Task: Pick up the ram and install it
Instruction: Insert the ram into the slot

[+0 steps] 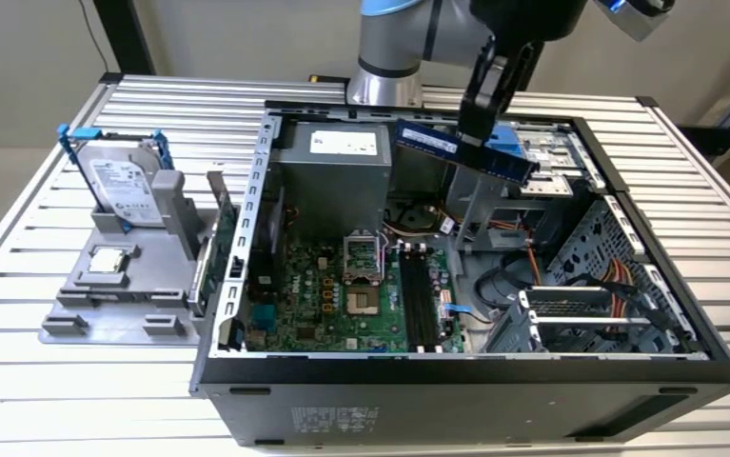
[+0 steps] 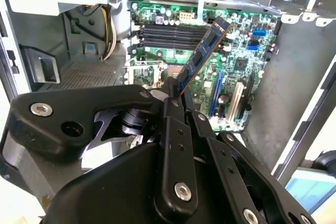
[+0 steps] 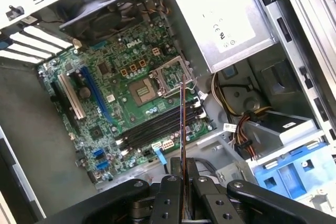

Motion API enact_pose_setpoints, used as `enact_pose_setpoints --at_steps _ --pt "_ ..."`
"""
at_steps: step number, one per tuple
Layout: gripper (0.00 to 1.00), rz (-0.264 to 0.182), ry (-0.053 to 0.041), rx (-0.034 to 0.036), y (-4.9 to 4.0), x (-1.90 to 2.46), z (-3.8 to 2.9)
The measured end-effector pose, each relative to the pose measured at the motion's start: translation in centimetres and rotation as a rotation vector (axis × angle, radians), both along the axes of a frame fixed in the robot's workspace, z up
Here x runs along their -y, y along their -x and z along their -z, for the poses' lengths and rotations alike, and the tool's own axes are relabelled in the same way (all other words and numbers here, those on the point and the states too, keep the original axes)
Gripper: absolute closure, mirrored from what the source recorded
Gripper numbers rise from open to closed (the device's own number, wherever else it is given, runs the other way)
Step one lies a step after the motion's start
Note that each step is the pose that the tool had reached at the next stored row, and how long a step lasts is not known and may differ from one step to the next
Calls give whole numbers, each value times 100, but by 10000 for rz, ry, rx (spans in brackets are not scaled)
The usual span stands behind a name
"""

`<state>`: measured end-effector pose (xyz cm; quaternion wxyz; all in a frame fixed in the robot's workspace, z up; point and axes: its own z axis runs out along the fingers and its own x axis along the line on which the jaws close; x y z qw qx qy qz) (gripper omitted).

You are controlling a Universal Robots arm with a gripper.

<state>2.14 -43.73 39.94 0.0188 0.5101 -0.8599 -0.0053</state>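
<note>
My gripper (image 1: 477,133) is shut on the ram (image 1: 425,140), a slim dark blue stick with a white label. It hangs tilted in the air over the back part of the open computer case (image 1: 231,286). In the second wrist view the ram (image 2: 207,45) sticks out from between the black fingers (image 2: 173,129) toward the green motherboard (image 2: 231,82). In the first wrist view the ram (image 3: 182,124) shows edge-on, above the black memory slots (image 3: 157,127), which also show as memory slots (image 1: 422,300) and memory slots (image 2: 168,32). The stick is well clear of the slots.
A silver hard drive in a blue frame (image 1: 124,186) stands on a grey fixture (image 1: 124,305) at the exterior view's left, with a small square CPU chip (image 1: 110,259) beside it. Inside the case are a grey power supply (image 1: 333,157), an open CPU socket (image 1: 360,262), cables and drive cages.
</note>
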Motion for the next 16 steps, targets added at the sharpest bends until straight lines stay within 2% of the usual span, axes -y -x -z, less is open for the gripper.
enact_pose_setpoints --at_steps 16 --pt "100 1638 11 0 0 0 1"
